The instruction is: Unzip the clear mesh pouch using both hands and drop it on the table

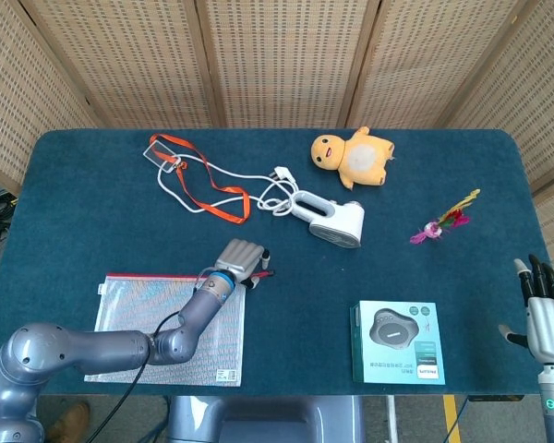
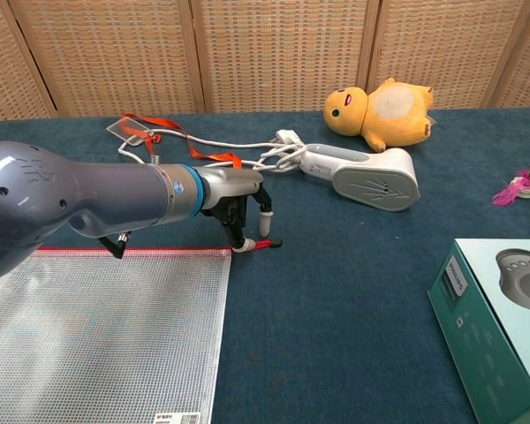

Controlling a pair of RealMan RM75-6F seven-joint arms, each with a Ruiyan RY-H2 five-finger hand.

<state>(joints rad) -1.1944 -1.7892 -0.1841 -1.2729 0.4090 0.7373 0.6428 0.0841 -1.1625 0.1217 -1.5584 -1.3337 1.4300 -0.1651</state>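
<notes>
The clear mesh pouch (image 1: 166, 323) (image 2: 106, 336) lies flat at the table's front left, its red zipper edge zipped along the top. Its red zipper pull (image 1: 263, 274) (image 2: 267, 244) sticks out past the right corner. My left hand (image 1: 243, 261) (image 2: 244, 210) hangs over that corner with its fingers curled down. The thumb (image 2: 238, 246) touches the base of the pull, and one fingertip stands just above the pull with a small gap. My right hand (image 1: 545, 312) shows only in the head view, at the front right edge, fingers spread and holding nothing.
A teal boxed device (image 1: 397, 341) (image 2: 503, 327) sits front right. Behind the left hand lie a white handheld appliance (image 1: 332, 218) (image 2: 371, 179) with its cable and an orange lanyard (image 1: 203, 189). A yellow plush (image 1: 355, 157) and a small flower sprig (image 1: 443, 221) lie farther back.
</notes>
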